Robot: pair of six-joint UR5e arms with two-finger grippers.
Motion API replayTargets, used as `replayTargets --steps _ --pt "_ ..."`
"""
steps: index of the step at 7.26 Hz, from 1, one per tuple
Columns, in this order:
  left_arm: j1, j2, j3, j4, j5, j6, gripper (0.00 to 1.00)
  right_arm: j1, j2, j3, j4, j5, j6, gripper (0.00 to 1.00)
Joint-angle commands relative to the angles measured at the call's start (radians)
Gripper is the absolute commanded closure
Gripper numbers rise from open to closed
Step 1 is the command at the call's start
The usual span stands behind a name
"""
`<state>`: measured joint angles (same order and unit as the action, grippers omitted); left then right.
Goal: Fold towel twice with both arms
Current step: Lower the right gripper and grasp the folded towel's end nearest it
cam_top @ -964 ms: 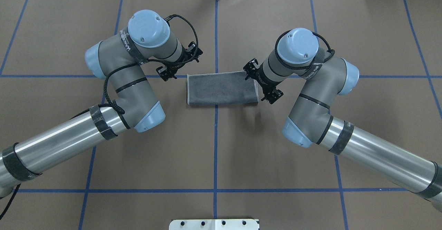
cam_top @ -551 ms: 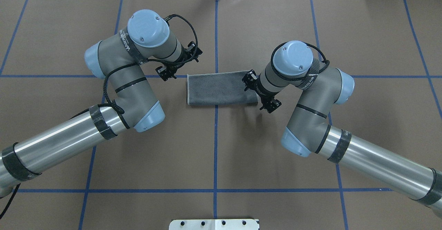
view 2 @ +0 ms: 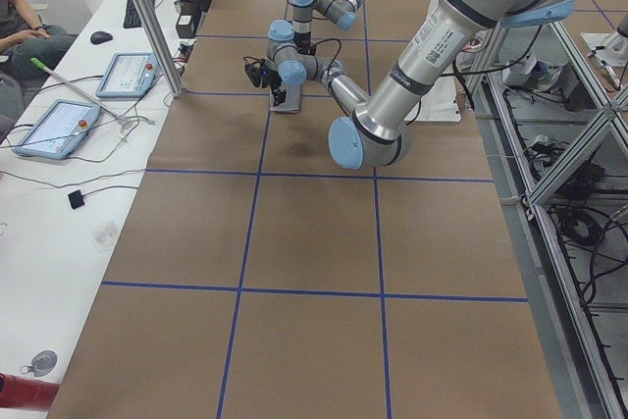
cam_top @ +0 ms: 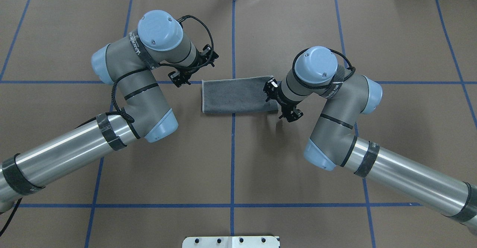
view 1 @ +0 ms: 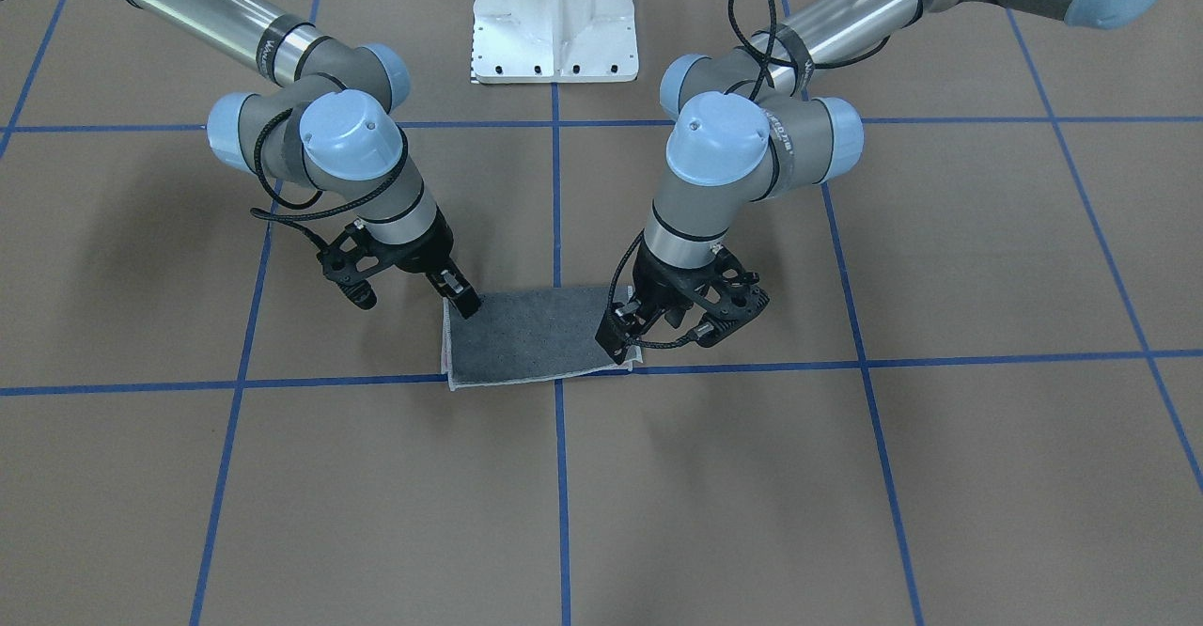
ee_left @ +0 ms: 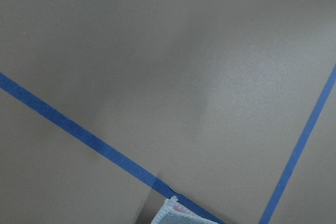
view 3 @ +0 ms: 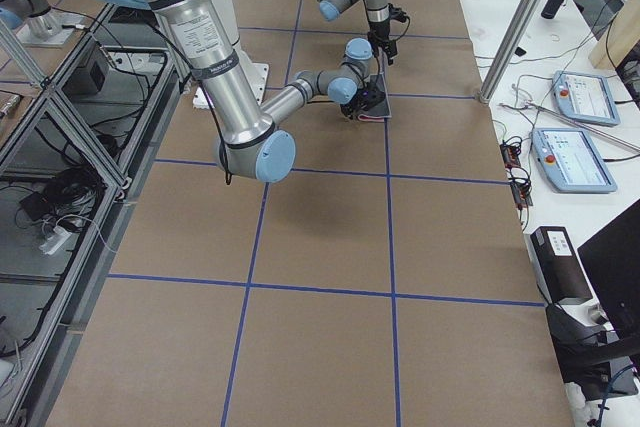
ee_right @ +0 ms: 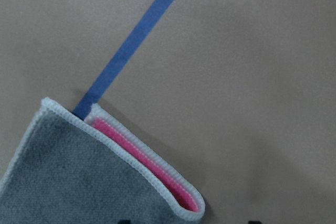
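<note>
1. Black left gripper (cam_top: 193,68): jaws spread, empty, beside the towel (cam_top: 239,95) at its far left corner; unmoved over the last second.
2. Folded towel lies grey face up on the brown table (cam_top: 238,166) with its blue tape grid (cam_top: 233,158). Both wrist views show the pink inner layer.
3. Opposite, the right gripper (cam_top: 280,101): jaws spread, empty, has shifted down and toward the near side along the right edge.

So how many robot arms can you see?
2. The left arm is by the towel's left end, the right arm at its right end.
</note>
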<state>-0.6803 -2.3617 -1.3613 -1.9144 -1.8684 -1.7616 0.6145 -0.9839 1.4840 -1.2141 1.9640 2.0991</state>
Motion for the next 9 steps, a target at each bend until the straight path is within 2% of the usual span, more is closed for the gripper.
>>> replayTargets --steps 1,2,3,6,9 --pt "-0.001 0.001 -0.001 0.0 0.0 0.001 0.01 0.001 -0.002 -0.005 -0.001 -0.01 0.013 0.33" --pt "0.001 0.001 -0.001 0.0 0.0 0.001 0.01 0.01 -0.004 -0.008 -0.001 -0.016 0.013 0.33" --pt "0.001 0.001 -0.001 0.0 0.0 0.001 0.01 0.013 -0.001 -0.008 -0.002 -0.016 0.016 0.41" --pt "0.001 0.002 -0.001 -0.002 0.0 0.002 0.01 0.014 -0.001 -0.01 0.001 -0.016 0.059 1.0" --pt "-0.001 0.004 0.001 -0.002 0.0 0.001 0.01 0.014 -0.002 0.002 0.004 -0.014 0.053 1.0"
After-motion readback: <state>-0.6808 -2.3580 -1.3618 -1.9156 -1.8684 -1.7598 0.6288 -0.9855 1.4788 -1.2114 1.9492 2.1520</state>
